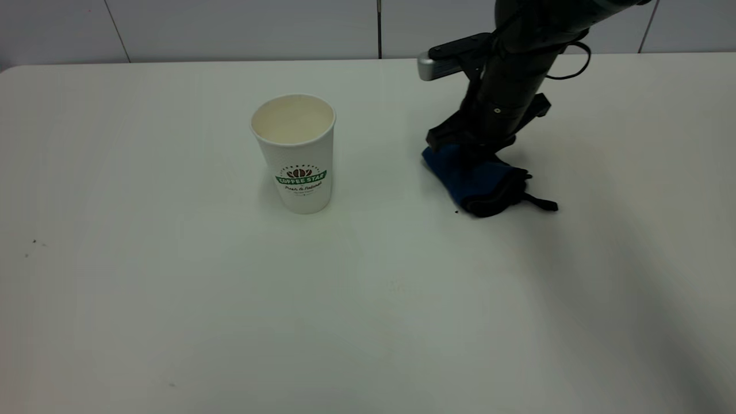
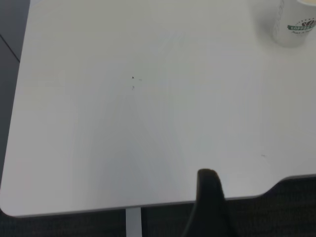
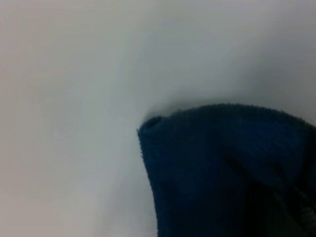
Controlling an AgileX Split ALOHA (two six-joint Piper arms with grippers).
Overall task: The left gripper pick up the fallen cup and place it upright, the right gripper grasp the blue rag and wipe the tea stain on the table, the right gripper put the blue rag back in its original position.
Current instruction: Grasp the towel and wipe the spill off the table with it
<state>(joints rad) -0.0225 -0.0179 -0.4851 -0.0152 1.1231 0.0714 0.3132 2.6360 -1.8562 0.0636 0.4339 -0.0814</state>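
The white paper cup (image 1: pixel 296 152) with the green logo stands upright left of the table's (image 1: pixel 172 299) middle; its lower part also shows in the left wrist view (image 2: pixel 295 24). The right gripper (image 1: pixel 468 145) comes down from the far right and is shut on the bunched blue rag (image 1: pixel 480 181), which rests on the tabletop to the right of the cup. The rag (image 3: pixel 222 168) fills the near part of the right wrist view. The tea stain is hidden or out of view. The left gripper (image 2: pixel 212 197) hangs over the table's edge, far from the cup, and is outside the exterior view.
A tiny dark speck (image 1: pixel 457 211) lies just beside the rag, and a few specks (image 2: pixel 133 78) dot the table's left part. The rag's black strap (image 1: pixel 540 202) trails to the right. A tiled wall (image 1: pixel 230 29) runs behind the table.
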